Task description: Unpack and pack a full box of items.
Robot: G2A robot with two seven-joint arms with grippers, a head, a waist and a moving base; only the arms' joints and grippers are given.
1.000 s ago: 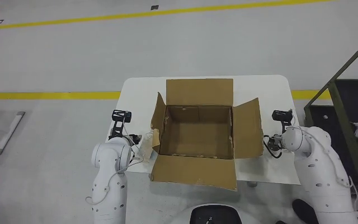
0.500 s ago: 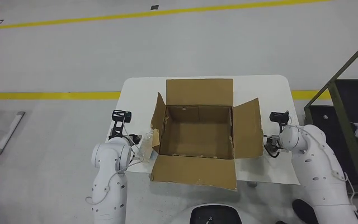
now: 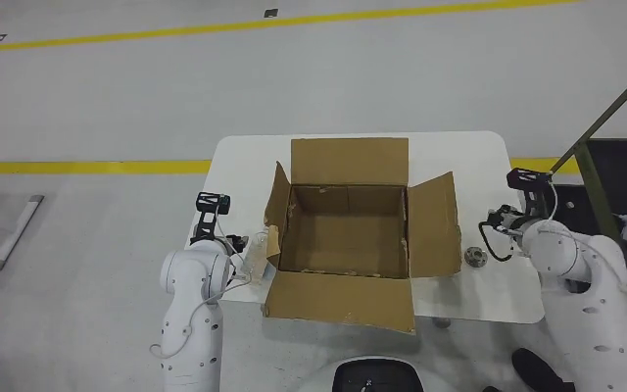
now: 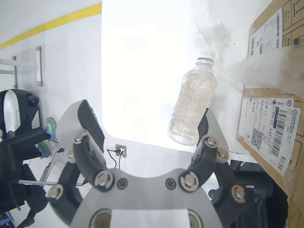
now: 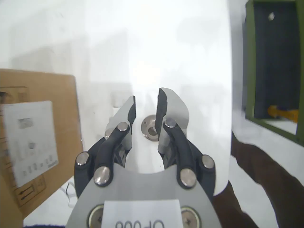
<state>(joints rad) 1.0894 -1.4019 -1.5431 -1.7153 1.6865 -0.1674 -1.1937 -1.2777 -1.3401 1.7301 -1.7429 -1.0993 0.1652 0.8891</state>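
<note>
A cardboard box [image 3: 350, 160] is pictured standing open at the middle of the white surface [image 3: 470, 157], with its four flaps folded outward. At the left of the box, just beside its left flap, a clear plastic bottle [image 4: 193, 100] with a white cap is laid on its side, the cap end turned away from the left gripper [image 4: 146, 110]. That gripper is held low over the surface at the box's left. Its jaws are spread wide and nothing is gripped. The base of the bottle is seen just beside one finger pad [image 4: 204, 123], though contact cannot be told. A piece of crumpled clear plastic film [image 4: 211, 30] is seen past the bottle's cap, close against the box's left side.

At the right of the box, near its right flap but apart from it, a small round metal fitting [image 3: 475, 257] is laid flat on the surface. The right gripper [image 5: 147, 94] is held over it. Its jaws are parted only narrowly and nothing is clasped. The fitting is glimpsed through the gap between them.
</note>
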